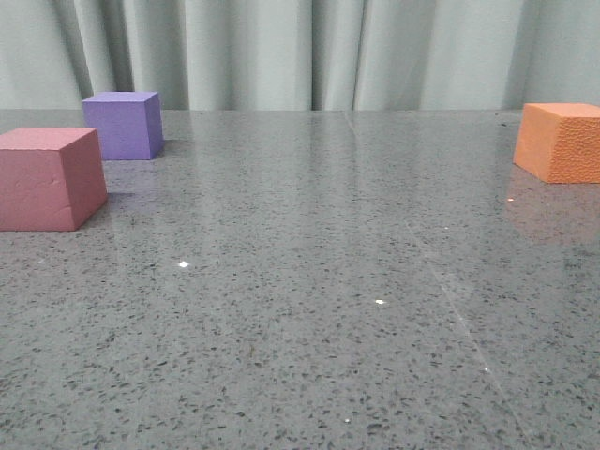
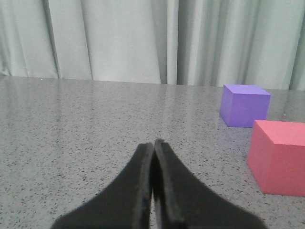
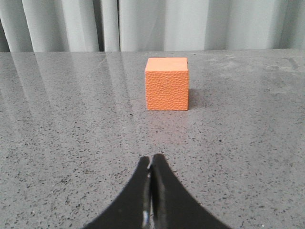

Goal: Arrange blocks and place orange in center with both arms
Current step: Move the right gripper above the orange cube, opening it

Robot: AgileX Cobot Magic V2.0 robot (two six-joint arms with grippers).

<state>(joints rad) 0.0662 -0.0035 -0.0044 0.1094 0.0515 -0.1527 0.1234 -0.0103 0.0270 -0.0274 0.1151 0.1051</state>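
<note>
Task unstarted. Orange cube (image 1: 562, 141) sat at the tabletop's (image 1: 309, 309) right edge; red cube (image 1: 47, 178) and purple cube (image 1: 122, 124) sat left. Left tool (image 2: 153, 143) and right tool (image 3: 151, 158) were closed, empty.

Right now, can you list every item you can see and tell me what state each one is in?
Pinkish-red cube: resting on the table, left side, not held.
Purple cube: resting on the table behind the pinkish-red cube, apart from it, not held.
Orange cube: resting on the table, far right, not held.
Left end effector: shut, holding nothing.
Right end effector: shut, holding nothing, facing the orange cube.
</note>
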